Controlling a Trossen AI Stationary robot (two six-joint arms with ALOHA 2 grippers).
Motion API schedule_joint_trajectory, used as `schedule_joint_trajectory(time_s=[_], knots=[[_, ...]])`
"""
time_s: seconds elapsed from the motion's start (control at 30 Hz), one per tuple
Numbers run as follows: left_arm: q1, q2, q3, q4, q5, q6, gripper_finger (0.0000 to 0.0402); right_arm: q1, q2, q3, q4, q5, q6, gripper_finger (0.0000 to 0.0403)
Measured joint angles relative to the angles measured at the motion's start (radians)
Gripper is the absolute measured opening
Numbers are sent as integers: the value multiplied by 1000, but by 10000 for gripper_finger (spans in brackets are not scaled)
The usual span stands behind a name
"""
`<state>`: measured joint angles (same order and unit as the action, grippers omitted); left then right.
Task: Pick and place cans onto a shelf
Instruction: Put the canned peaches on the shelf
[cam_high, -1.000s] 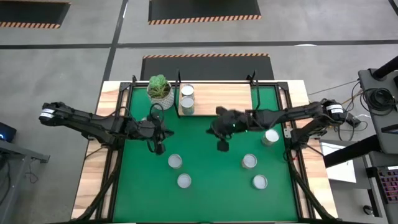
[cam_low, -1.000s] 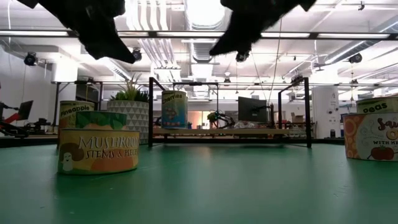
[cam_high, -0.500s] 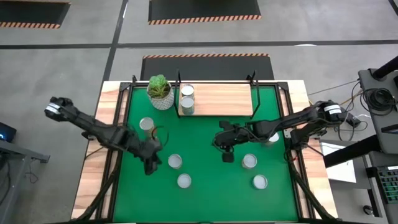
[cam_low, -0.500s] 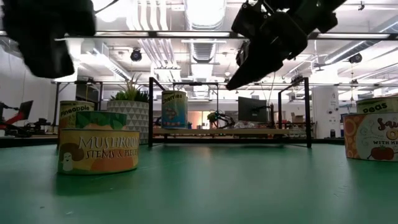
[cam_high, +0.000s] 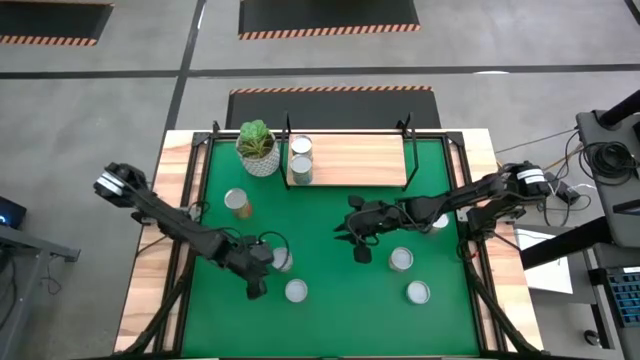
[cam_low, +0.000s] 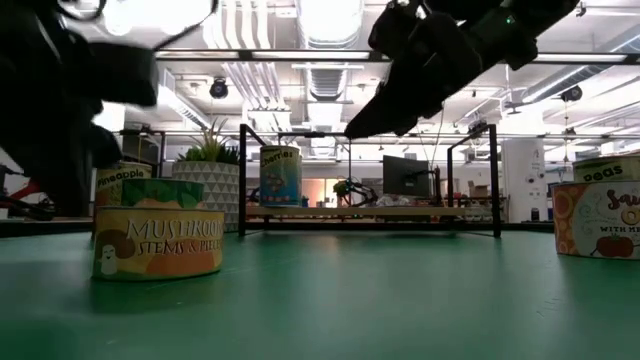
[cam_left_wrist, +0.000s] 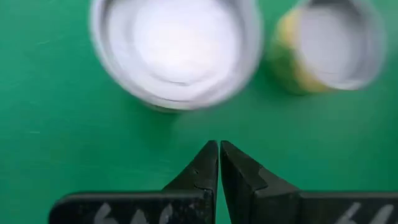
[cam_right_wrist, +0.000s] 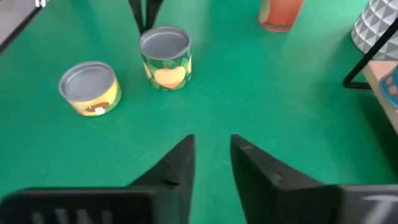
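Left hand (cam_high: 256, 287): low over the green mat (cam_high: 330, 310), approx. 7 o'clock from mat centre. Fingers (cam_left_wrist: 202, 168) pressed together, tips touching, nothing held. Two cans just beyond the tips in the left wrist view: one silver-topped can (cam_left_wrist: 176, 53), one yellow-sided can (cam_left_wrist: 326, 45). In the high view these two cans (cam_high: 283, 259) (cam_high: 296, 291) lie just beside the hand.

Right hand (cam_high: 360, 250): above mat centre, raised clear of the counter. Fingers (cam_right_wrist: 176, 163) slightly spread, a narrow gap between them, nothing held.

Shelf (cam_high: 360, 160): at 12 o'clock, rear edge of mat. Two cans (cam_high: 301, 158) on its left end; rest of board bare.

Loose cans: one at 10 o'clock (cam_high: 237, 202); two at 4–5 o'clock (cam_high: 401, 259) (cam_high: 418, 292); one at 3 o'clock (cam_high: 437, 219), partly under right arm.

Potted plant (cam_high: 257, 146): just left of shelf.
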<state>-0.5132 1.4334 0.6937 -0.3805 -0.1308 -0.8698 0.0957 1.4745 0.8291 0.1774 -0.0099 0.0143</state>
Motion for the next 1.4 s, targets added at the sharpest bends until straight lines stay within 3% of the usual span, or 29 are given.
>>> schedule_joint_trajectory(time_s=[0.3, 0.57, 0.97, 1.17, 1.4], knots=[[35, 104, 0, 86, -72, 15, 0, 1, 145, 22, 153, -24, -6, 234], [48, 134, 0, 159, -148, 49, 0, 0, 311, 184, 146, -45, -91, 297], [51, 132, 0, 171, -220, 49, 0, -5, 526, 417, 56, -171, -131, 315], [50, 132, 0, 171, -220, 49, 0, -5, 564, 475, 56, -179, -159, 313], [50, 132, 0, 179, -223, 49, 0, -5, 561, 496, 36, -183, -171, 277]])
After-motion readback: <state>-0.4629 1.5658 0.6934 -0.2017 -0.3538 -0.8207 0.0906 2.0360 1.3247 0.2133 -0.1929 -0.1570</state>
